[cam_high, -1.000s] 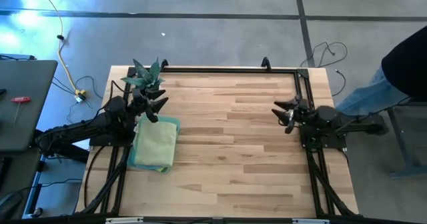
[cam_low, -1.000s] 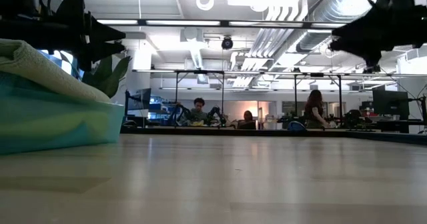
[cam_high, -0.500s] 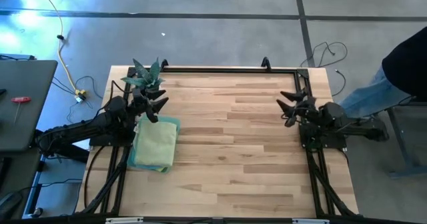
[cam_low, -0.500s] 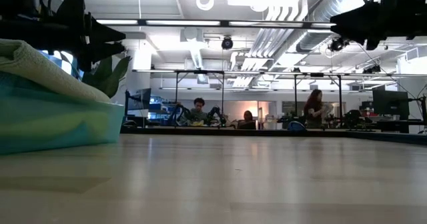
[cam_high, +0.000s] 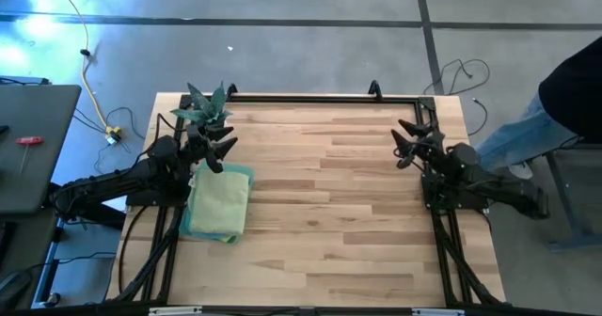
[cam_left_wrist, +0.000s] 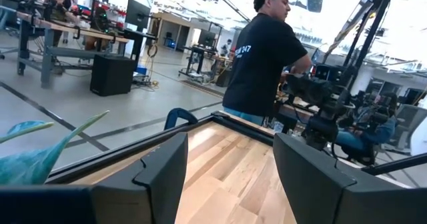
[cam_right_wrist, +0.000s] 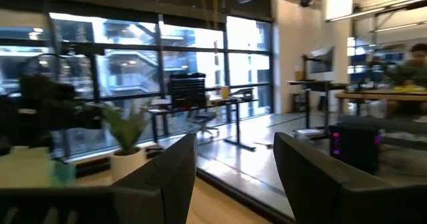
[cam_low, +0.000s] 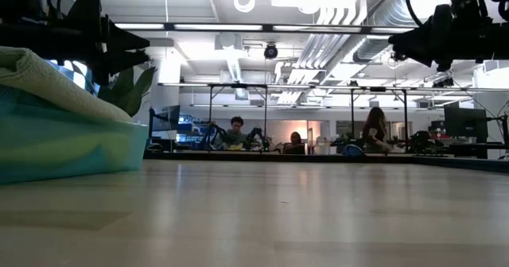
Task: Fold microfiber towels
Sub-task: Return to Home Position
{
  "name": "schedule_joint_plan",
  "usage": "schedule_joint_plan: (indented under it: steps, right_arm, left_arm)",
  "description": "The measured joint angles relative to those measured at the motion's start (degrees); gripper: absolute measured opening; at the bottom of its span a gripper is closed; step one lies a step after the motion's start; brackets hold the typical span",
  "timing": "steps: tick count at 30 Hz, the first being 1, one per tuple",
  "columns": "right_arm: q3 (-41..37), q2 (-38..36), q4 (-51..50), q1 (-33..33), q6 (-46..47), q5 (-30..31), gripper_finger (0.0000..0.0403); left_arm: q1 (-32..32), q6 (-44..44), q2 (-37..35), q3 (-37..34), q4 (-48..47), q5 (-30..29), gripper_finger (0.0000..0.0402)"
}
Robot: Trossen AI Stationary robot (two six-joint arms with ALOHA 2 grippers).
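Note:
A stack of folded microfiber towels (cam_high: 219, 203) lies flat near the table's left edge, a pale green one on top and teal and blue ones under it; the low view shows the towel stack (cam_low: 56, 132) from the side. My left gripper (cam_high: 226, 142) hangs open in the air just above the stack's far end, pointing across the table, and touches nothing. My right gripper (cam_high: 406, 137) stands open in the air near the table's right edge, pointing toward the far left. Both wrist views show empty gaps between the fingers, the left gripper (cam_left_wrist: 230, 177) and the right gripper (cam_right_wrist: 233, 177).
A small spiky potted plant (cam_high: 207, 107) stands at the far left corner, just behind my left gripper. A black frame rail (cam_high: 320, 98) runs along the far edge and both sides. A person (cam_high: 564, 100) stands beside the table's right side. Bare wood (cam_high: 329, 194) spans the middle.
My right gripper has swung toward the table's far edge and turned, so it now points toward the far left instead of straight left; it has also rolled a little. It stays open. The towels and my left arm have kept still.

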Motion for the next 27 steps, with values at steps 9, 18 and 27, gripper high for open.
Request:
schedule_joint_plan:
  steps: [9,18,27]
  right_arm:
    - [0.00,0.02,-0.24,-6.68,0.03,-0.20,0.0193]
    - [-0.02,0.02,-0.26,-7.05,0.04,-0.20,0.0193]
    - [-0.04,0.04,-0.28,-7.03,0.05,-0.20,0.0193]
  left_arm:
    - [-0.01,0.00,0.00,0.00,0.01,0.00,0.0212]
    - [0.00,0.00,0.00,0.00,0.01,0.00,0.0212]
    - [0.00,0.00,0.00,0.00,0.01,0.01,0.0212]
